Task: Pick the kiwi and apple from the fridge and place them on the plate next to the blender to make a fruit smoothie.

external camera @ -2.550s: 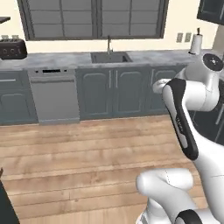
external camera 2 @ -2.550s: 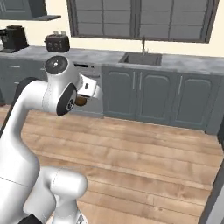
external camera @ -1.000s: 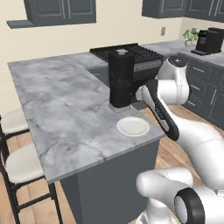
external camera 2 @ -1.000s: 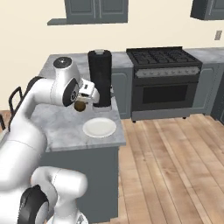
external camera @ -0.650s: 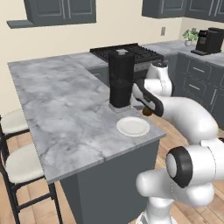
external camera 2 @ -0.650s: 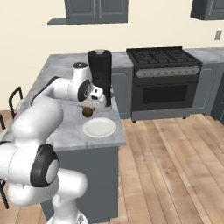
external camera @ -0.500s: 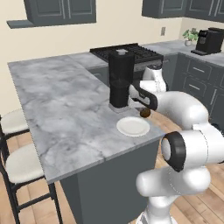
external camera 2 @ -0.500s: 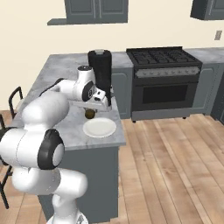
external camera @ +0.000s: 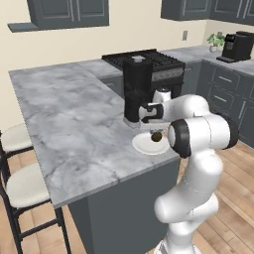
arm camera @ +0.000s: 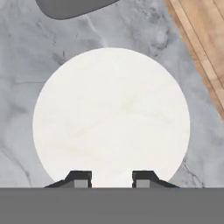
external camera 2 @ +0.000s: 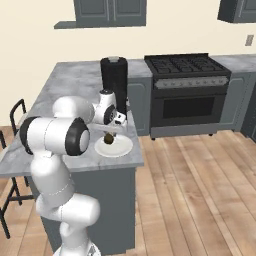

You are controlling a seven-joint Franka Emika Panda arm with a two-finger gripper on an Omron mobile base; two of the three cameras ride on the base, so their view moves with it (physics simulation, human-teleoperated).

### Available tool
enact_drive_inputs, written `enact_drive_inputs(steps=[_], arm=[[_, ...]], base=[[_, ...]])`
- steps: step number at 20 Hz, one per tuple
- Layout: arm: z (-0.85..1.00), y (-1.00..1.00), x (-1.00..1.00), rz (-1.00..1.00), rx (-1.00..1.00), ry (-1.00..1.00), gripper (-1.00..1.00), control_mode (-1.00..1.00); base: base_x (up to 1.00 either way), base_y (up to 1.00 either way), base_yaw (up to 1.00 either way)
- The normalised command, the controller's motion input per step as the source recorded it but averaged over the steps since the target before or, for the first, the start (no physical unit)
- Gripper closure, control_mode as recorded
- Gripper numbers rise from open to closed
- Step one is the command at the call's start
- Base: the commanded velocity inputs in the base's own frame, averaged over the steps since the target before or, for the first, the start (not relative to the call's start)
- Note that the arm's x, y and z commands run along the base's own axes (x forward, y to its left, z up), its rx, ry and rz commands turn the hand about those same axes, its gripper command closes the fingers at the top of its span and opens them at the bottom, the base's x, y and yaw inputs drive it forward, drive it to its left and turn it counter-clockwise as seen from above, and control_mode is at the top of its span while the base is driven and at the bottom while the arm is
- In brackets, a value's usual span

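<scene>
Gripper (external camera: 157, 134) clamped on the kiwi (external camera: 156, 136), poised just above the white plate (external camera: 144, 145) beside the blender (external camera: 138, 89) — by appearance 1 of 2 fruits nearly delivered — release and the apple remaining.

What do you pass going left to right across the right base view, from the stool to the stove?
Stool → robot's arm → kiwi in the gripper over the plate → wooden floor → stove.
</scene>
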Motion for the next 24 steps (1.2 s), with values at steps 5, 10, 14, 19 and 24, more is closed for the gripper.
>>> enact_drive_inputs(steps=[5, 10, 14, 19, 24], arm=[[-0.57, 0.00, 0.44, 0.00, 0.00, -0.09, -1.00, -1.00], [0.38, 0.06, -0.04, 0.00, 0.00, -0.04, -1.00, -1.00], [1.00, 0.06, -0.71, 0.00, 0.00, -0.15, -1.00, -1.00], [0.98, 0.00, -1.00, -0.01, 0.00, -0.13, -1.00, -1.00], [0.81, 0.00, -0.96, -0.01, 0.00, -0.01, -1.00, -1.00]], base=[[0.00, 0.00, 0.00], [0.00, 0.00, 0.00], [0.00, 0.00, 0.00], [0.00, 0.00, 0.00], [0.00, 0.00, 0.00]])
